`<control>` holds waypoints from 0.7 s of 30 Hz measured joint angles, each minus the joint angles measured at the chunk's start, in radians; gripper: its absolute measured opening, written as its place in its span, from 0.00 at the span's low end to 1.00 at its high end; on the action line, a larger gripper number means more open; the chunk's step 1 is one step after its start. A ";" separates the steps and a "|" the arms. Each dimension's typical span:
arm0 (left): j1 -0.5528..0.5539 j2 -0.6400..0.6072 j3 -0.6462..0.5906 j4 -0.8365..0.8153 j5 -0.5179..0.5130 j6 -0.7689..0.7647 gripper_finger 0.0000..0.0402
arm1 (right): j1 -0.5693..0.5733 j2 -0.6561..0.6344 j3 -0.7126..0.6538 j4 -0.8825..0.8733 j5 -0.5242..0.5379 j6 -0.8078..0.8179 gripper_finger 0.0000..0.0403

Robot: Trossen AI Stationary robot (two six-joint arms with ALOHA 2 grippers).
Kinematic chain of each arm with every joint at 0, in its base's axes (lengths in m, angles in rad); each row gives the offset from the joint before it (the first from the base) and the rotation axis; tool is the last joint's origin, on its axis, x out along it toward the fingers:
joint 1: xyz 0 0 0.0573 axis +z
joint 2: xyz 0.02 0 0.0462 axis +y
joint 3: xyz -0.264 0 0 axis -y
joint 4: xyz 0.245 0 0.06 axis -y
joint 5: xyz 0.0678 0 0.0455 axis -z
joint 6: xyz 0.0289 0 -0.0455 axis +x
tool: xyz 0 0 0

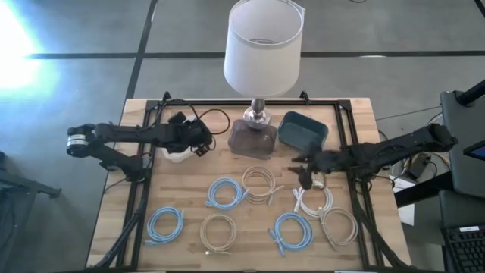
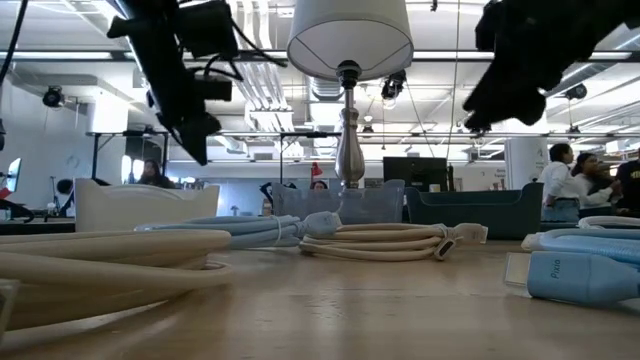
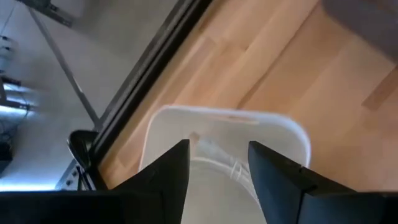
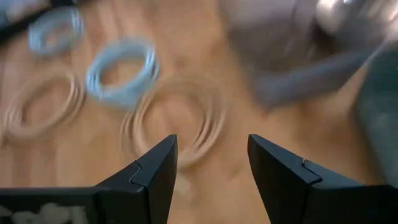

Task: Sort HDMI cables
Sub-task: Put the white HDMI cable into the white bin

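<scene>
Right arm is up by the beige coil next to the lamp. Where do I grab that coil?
Take the beige coil on its ring strands at the side nearest the right claw, descending from above. It lies flat, so one finger can go inside the loop and one outside. Avoid the far side, which touches the blue coil.

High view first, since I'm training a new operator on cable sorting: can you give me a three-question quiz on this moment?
1. True or false: the left claw is over the white bin.
2. How many light blue cable coils lie on the table? A) one B) three C) five
3. Fill in: the right claw is open, empty, and above the ____ coil.

Key: 1 true; 2 B, at and; 3 white.
</scene>
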 joint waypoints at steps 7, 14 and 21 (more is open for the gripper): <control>-0.001 0.000 0.016 0.016 0.000 0.016 0.42 | 0.102 0.273 0.199 -0.219 -0.167 0.241 0.48; -0.001 0.000 -0.025 0.024 0.001 0.012 0.42 | 0.184 0.494 0.337 -0.416 -0.350 0.406 0.48; -0.001 0.000 -0.046 0.035 0.001 -0.009 0.42 | 0.263 0.653 0.376 -0.458 -0.430 0.506 0.48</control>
